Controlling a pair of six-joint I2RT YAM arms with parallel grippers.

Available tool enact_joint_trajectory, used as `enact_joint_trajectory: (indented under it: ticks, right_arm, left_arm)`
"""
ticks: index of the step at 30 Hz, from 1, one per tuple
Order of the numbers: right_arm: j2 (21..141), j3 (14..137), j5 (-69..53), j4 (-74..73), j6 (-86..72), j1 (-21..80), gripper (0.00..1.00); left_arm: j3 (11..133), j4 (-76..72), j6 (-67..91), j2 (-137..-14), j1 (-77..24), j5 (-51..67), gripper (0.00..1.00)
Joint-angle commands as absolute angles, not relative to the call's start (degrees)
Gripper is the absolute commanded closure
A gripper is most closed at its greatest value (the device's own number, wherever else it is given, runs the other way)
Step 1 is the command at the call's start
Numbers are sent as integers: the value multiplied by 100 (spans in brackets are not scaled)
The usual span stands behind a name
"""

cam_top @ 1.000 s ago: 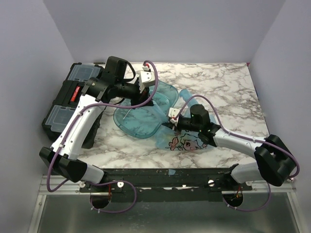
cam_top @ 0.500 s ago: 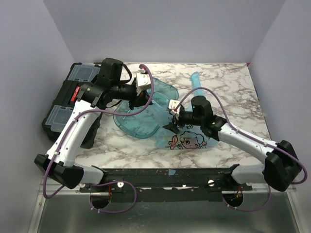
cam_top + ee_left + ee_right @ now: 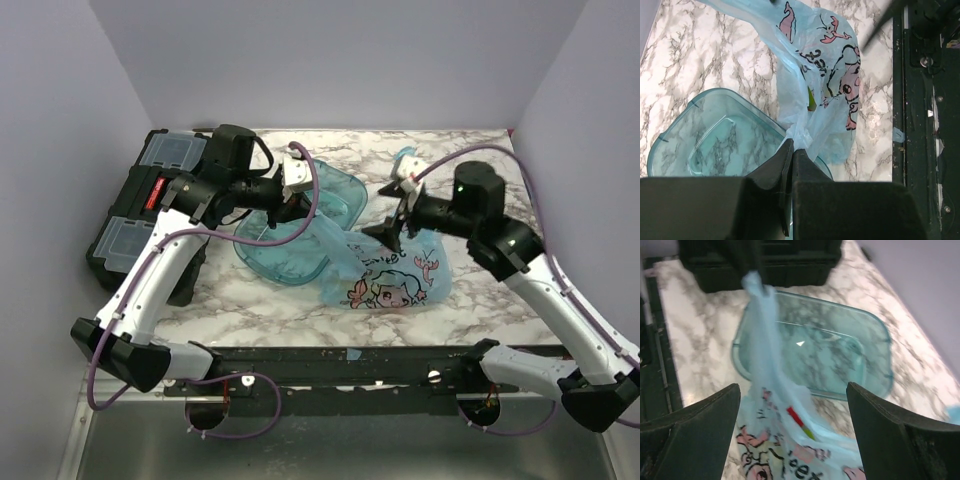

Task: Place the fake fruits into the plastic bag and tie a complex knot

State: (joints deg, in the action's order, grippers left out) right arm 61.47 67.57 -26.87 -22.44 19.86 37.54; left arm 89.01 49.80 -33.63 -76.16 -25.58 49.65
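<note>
The light-blue plastic bag (image 3: pixel 395 282) with its pink cartoon print lies on the marble to the right of the teal tray (image 3: pixel 285 250). My left gripper (image 3: pixel 304 212) is shut on a stretched strip of the bag (image 3: pixel 795 137), held over the tray (image 3: pixel 715 145). My right gripper (image 3: pixel 393 228) hangs open above the bag's far side, with nothing between its fingers (image 3: pixel 700 425). Through the bag (image 3: pixel 785 455) I see fake fruits: a green piece (image 3: pixel 811 98) and a red-and-green bit (image 3: pixel 801 422). A loose blue tail (image 3: pixel 405 158) sticks up behind the right wrist. No knot is visible.
A black toolbox (image 3: pixel 135 205) with clear lid compartments stands at the table's left edge. A black rail (image 3: pixel 340 365) runs along the near edge between the arm bases. Grey walls close in the back and both sides.
My right gripper has opened and let go of the bag, then lifted and drawn back to the right. The left gripper has kept its hold on the bag strip.
</note>
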Motion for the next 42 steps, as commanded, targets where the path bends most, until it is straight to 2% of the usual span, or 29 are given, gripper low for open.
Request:
enact_joint_trajectory:
  ticks: [1,4,8,11,19,25,30,32,37,38,40,42]
  right_arm:
    - [6334,7316,-3118,-3391,1565,2324,10]
    - [6717,7662,-4286,-3932,1877,835,9]
    - [7481,8227,-5234,-5002,2799,-233,7]
    - [7923,8424,-5500,-5496,3318,-396,5]
    - [9124,8713,-6081,-5428,3686,-431,4]
    - [10180,9569,-6855,-6398,4173,-424,9]
    - [10695,9600,-7108,-6497,4157,-407,15]
    - [10774,9517,-7174,-6551,4183,-341,22]
    - [10568,9263,-7345,-6466,3945,-76,59]
    - [10467,9211,-7231,-6285,3741,-7,69]
    - [10098,8996,-6683,-5719,3215,334,98]
    - [9609,8581,-6216,-5111,2863,592,99]
  left_arm:
    - [9080,5150,-3683,-7711,-2575,5219,100]
    - [9161,5264,-3780,-7776,-2575,5221,100]
    - [9279,5372,-3840,-7856,-2575,5217,100]
    - [9349,5407,-3867,-7917,-2577,5208,100]
    - [9500,5424,-3823,-8041,-2584,5209,100]
    - [9680,5553,-3859,-8161,-2593,5136,100]
    - [9788,5649,-3924,-8245,-2593,5115,100]
    - [9853,5693,-3931,-8293,-2593,5104,100]
    - [10093,5832,-3937,-8491,-2600,5013,100]
    - [10182,5894,-3957,-8545,-2616,4974,100]
    - [10441,6020,-4018,-8671,-2733,4734,100]
    - [10691,6088,-4060,-8794,-2913,4425,100]
